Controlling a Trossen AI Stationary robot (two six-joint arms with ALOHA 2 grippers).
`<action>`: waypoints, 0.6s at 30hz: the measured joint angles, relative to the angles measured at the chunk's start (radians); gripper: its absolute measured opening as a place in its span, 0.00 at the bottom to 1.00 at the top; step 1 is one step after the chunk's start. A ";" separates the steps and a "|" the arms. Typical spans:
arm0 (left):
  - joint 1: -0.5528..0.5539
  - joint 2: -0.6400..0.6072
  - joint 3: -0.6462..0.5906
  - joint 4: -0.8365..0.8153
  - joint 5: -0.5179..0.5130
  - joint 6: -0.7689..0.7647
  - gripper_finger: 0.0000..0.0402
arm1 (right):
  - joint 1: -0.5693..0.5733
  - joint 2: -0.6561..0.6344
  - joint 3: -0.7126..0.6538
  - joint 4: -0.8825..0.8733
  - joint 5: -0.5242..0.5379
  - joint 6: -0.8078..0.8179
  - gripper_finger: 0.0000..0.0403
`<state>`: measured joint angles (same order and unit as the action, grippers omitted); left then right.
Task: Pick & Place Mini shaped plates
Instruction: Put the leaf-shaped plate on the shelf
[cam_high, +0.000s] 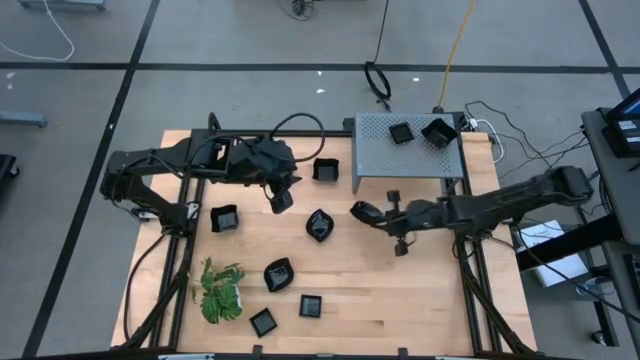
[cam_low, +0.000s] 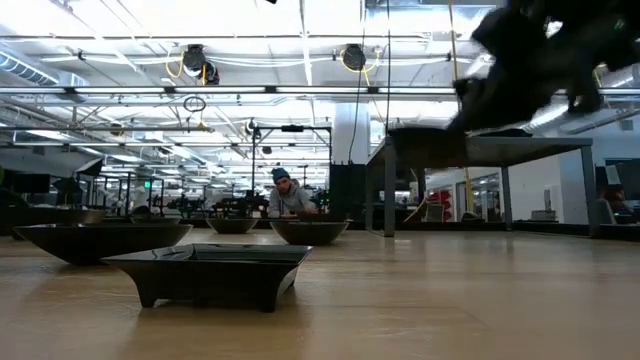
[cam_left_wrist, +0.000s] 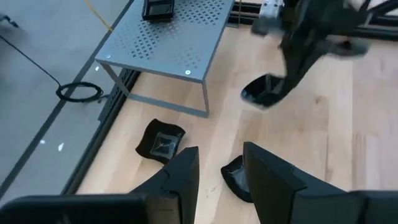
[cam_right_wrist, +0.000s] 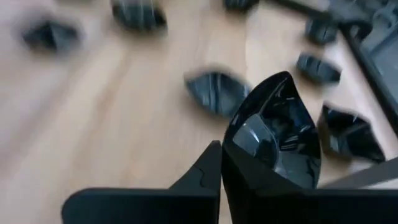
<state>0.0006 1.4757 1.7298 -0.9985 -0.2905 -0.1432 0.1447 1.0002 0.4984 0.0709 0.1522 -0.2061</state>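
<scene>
One glossy leaf-shaped plate (cam_right_wrist: 277, 134)

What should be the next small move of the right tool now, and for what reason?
Probably lift a little and carry toward the grey perforated shelf. The right tool is shut on a leaf-shaped black plate, held clear above the wooden table, and two plates already lie on that shelf. The left tool hangs near other plates, apart from it.

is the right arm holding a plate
Yes, the right fingers pinch the rim of a leaf-shaped plate lifted off the table.
</scene>
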 joint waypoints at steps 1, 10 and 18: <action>0.000 0.000 0.000 0.000 0.000 0.012 0.32 | 0.008 -0.044 0.000 -0.003 0.001 0.026 0.00; 0.005 0.000 0.000 0.009 0.000 0.131 0.32 | -0.008 -0.214 0.066 -0.017 0.313 0.176 0.00; 0.066 0.000 0.000 0.012 -0.001 0.143 0.32 | -0.236 -0.077 0.225 -0.341 0.385 0.346 0.00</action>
<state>0.0668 1.4757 1.7298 -0.9867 -0.2917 0.0002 -0.0908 0.9232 0.7233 -0.2704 0.5373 0.1395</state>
